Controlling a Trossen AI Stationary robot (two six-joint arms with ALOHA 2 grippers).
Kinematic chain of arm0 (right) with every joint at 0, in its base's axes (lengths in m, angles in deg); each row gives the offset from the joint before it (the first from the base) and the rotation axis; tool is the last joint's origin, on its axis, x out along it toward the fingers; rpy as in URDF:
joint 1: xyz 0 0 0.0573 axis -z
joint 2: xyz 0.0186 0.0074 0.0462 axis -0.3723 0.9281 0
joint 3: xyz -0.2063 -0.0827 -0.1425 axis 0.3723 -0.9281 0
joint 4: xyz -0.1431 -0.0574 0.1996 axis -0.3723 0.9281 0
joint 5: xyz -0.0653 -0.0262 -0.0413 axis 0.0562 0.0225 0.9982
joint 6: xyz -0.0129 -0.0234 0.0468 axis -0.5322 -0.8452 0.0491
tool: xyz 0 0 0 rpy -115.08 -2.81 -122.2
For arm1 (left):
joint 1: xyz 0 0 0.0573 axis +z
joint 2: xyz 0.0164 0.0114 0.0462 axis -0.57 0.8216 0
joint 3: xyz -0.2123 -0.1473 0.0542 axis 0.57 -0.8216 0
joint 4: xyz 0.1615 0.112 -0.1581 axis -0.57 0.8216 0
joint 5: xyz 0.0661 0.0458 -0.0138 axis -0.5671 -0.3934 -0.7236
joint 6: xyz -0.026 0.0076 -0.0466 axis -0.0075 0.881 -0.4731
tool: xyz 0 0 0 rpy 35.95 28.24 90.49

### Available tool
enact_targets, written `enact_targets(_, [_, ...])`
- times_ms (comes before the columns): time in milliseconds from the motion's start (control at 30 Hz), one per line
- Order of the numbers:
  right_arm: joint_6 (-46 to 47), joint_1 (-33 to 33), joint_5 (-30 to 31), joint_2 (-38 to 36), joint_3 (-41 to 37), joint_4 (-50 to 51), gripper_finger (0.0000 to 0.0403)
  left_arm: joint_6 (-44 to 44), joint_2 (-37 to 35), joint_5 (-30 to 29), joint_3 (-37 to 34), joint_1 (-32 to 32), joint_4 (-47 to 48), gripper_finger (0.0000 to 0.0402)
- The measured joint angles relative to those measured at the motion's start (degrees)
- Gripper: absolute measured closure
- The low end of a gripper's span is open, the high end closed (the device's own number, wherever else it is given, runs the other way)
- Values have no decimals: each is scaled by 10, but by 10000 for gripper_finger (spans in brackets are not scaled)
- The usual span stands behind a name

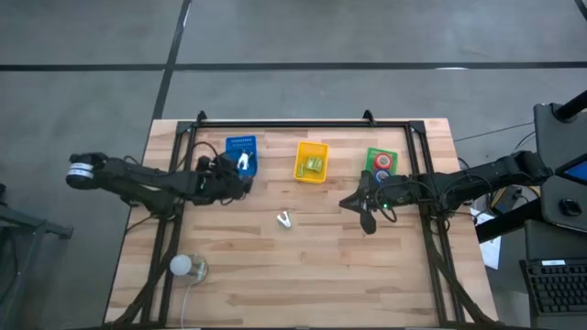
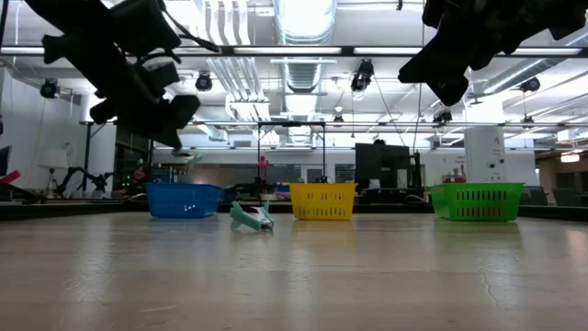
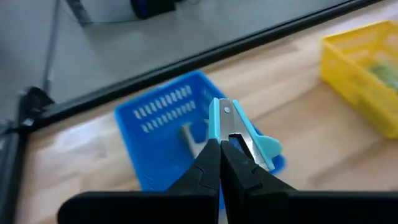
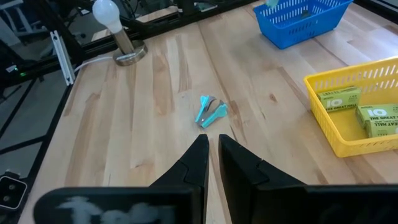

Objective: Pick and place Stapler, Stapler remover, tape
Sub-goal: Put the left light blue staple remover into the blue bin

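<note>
Left wrist view first: left gripper (image 3: pixel 220 155) clamped tight on a light-blue staple remover (image 3: pixel 239 134), held by one end, rest sticking out past the fingertips. Hanging right over the blue bin (image 3: pixel 168 121), so prob. lined up for a drop there. One more remover looks to lie in that bin already, blurred, can't confirm.

High view: left gripper (image 1: pixel 240 176) at the blue bin's (image 1: pixel 240 147) near edge, arm reaching in from table's left. Held piece shows as a pale blob, shape unreadable.

Right gripper (image 4: pixel 211 152) nearly closed, nothing between the fingers, hovering above the table and aimed at a second staple remover (image 4: pixel 210 111) lying loose on the wood mid-table. Judged as waiting its turn or lining up for that pick.

Same loose remover in low view (image 2: pixel 251 218), resting between blue and yellow bins as seen from table height.

Yellow bin (image 4: pixel 329 134) holds green staple boxes (image 4: pixel 341 98). Green bin (image 1: pixel 382 163) by the right arm: red and blue tape (image 1: pixel 382 162) rolls inside, count not clear, partly covered by the arm. No stapler proper made out anywhere.

Lamp bulb (image 1: pixel 182 266) on a stand at near-left corner, not part of the job.

Low view cuts off both arms at top, fingertips still in frame there.
</note>
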Motion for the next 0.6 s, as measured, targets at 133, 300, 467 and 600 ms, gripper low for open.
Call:
enact_targets(133, [-1, 0, 0, 0, -1, -1, 369, 29, 0, 11, 0, 53, 0, 401])
enact_targets(300, [-1, 0, 0, 0, -1, -1, 369, 47, 15, 69, 0, 115, -3, 400])
enact_targets(467, [-5, 0, 0, 0, -1, -1, 369, 68, 53, 83, 0, 160, -8, 395])
enact_targets(600, [-5, 0, 0, 0, -1, -1, 369, 74, 75, 85, 0, 174, -32, 395])
